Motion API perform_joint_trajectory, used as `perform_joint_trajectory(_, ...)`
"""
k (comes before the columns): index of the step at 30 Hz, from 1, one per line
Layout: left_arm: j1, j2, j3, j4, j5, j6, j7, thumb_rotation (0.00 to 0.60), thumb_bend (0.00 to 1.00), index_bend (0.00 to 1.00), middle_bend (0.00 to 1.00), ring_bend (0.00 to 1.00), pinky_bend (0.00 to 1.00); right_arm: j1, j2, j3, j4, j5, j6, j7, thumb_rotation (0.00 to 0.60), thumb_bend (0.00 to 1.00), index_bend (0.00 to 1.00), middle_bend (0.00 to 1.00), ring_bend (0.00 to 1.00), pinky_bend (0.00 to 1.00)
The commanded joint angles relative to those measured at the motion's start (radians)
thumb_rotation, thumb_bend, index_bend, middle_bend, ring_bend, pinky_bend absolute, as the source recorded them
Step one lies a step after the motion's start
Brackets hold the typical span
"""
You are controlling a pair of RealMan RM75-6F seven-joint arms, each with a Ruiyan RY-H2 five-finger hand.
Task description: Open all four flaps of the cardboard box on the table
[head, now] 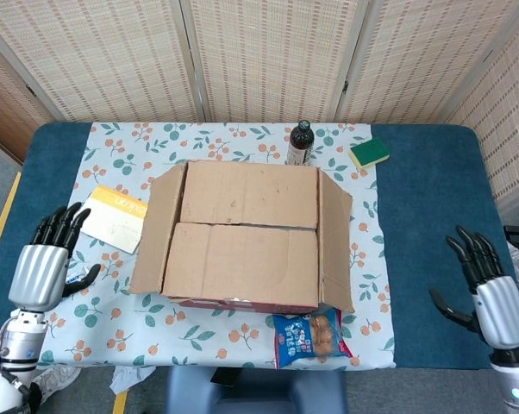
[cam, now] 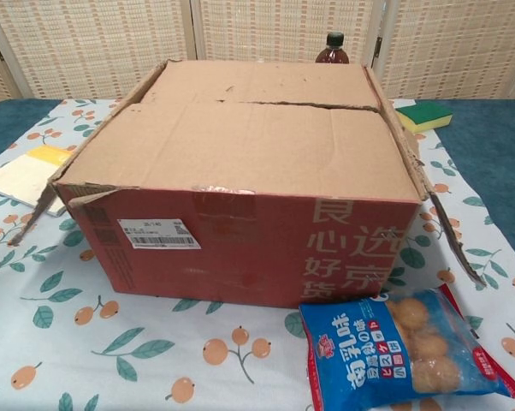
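Observation:
The cardboard box [head: 246,241] [cam: 249,171] stands in the middle of the flowered cloth. Its left side flap [head: 156,233] [cam: 48,201] and right side flap [head: 335,237] [cam: 441,223] hang outward and down. The far flap [head: 249,194] and near flap [head: 242,263] lie flat over the top, meeting at a seam. My left hand [head: 42,267] hovers open at the table's left edge, well clear of the box. At the right front edge my right hand [head: 488,297] is open too, fingers spread. Neither hand shows in the chest view.
A dark bottle [head: 300,143] stands just behind the box, a green sponge [head: 369,153] to its right. A blue snack bag [head: 309,336] [cam: 403,351] lies at the box's front right corner. A yellow-and-white booklet [head: 111,217] [cam: 22,175] lies left of the box.

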State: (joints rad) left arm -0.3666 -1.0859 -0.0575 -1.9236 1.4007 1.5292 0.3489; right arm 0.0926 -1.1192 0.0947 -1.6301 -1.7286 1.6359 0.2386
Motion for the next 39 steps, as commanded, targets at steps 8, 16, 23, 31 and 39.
perform_joint_trajectory(8,0.052,-0.077,0.045,0.175,0.106,-0.013,-0.122,0.6,0.32,0.0,0.08,0.06,0.16,0.338,0.013,0.168,-0.23,0.257,-0.456,-0.284,0.6,0.39,0.0,0.0,0.0,0.0)
perform_joint_trajectory(16,0.058,-0.051,0.025,0.196,0.118,-0.025,-0.198,0.6,0.32,0.0,0.08,0.06,0.16,0.495,-0.134,0.228,-0.187,0.407,-0.573,-0.41,0.6,0.39,0.0,0.0,0.0,0.0)
perform_joint_trajectory(23,0.069,-0.022,0.01,0.2,0.117,-0.032,-0.254,0.6,0.32,0.0,0.08,0.06,0.13,0.581,-0.242,0.215,-0.108,0.486,-0.62,-0.524,0.6,0.39,0.0,0.0,0.0,0.0)
perform_joint_trajectory(31,0.093,0.006,0.004,0.196,0.127,-0.02,-0.296,0.6,0.33,0.0,0.08,0.06,0.11,0.643,-0.337,0.223,0.012,0.556,-0.648,-0.524,0.6,0.39,0.0,0.0,0.0,0.0)
perform_joint_trajectory(39,0.104,0.022,-0.004,0.2,0.127,-0.024,-0.319,0.6,0.33,0.0,0.08,0.06,0.1,0.686,-0.395,0.23,0.11,0.597,-0.659,-0.519,0.6,0.39,0.0,0.0,0.0,0.0)
